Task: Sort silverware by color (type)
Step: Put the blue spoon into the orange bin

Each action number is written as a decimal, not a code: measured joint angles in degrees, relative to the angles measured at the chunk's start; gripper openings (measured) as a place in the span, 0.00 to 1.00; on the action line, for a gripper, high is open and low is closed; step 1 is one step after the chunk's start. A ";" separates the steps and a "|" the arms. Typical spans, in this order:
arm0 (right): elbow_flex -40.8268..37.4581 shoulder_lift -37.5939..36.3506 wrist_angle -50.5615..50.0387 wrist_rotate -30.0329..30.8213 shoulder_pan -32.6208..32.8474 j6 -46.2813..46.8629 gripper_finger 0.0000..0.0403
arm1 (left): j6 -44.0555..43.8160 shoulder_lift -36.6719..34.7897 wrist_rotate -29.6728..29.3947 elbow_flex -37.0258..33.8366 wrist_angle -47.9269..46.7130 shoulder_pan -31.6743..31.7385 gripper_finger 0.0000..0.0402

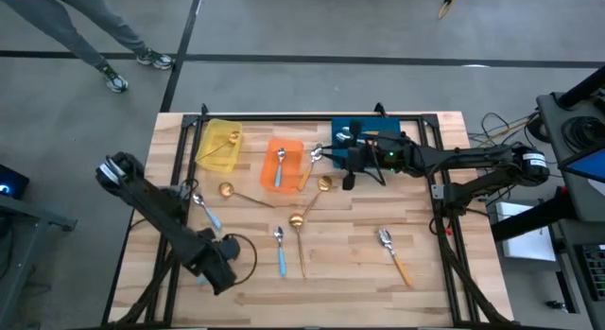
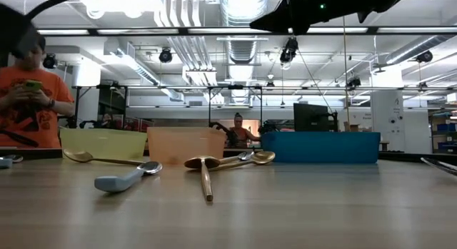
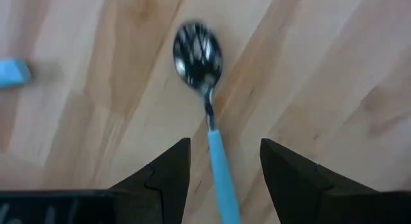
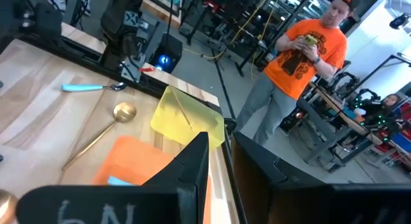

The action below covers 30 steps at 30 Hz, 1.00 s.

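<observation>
1. Left gripper [image 3: 221, 179] low over the wood near the table's front-left, fingers apart. A blue-handled spoon [image 3: 207, 108] lies between them on the table, bowl pointing away, nothing gripped.
2. Right gripper [image 1: 333, 158] is raised over the back of the table, between the orange bin [image 1: 284, 165] and the blue bin [image 1: 369, 134]. A spoon bowl [image 1: 315, 155] shows at its tip in the overhead view; fingers narrowly parted in the wrist view, and I cannot tell whether they clamp it.
3. Orange bin holds one spoon with a blue handle [image 1: 280, 167].
4. Yellow bin [image 1: 219, 146] sits at back-left, something gold inside, too small to make out.
5. Loose on the table: gold spoons [image 1: 244, 195] near the middle, one more blue-handled spoon [image 1: 280, 247] toward the front, one orange-handled spoon [image 1: 395, 254] front-right, another blue-handled one [image 1: 204, 209] beside the left arm.
6. Beyond the table, a person in an orange shirt [image 4: 307, 54] stands looking at a phone.
</observation>
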 joint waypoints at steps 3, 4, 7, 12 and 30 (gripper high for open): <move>0.00 0.02 -0.17 -0.04 0.00 1.02 0.15 | -2.06 2.43 0.00 0.00 0.00 -2.04 0.42; 0.00 0.02 -0.15 -0.04 0.00 1.28 0.15 | -2.56 2.95 -0.02 0.00 -0.01 -2.64 0.42; 0.00 0.02 -0.50 -0.11 0.00 2.55 0.15 | -3.77 4.32 -0.07 0.01 0.02 -4.00 0.42; -0.49 0.02 -0.65 -0.13 0.02 3.13 0.15 | -5.49 4.73 -2.56 0.02 0.11 -5.11 0.42; -1.03 0.07 -0.65 -0.37 0.13 3.70 0.15 | -7.96 4.73 -8.50 -1.07 2.97 -5.86 0.42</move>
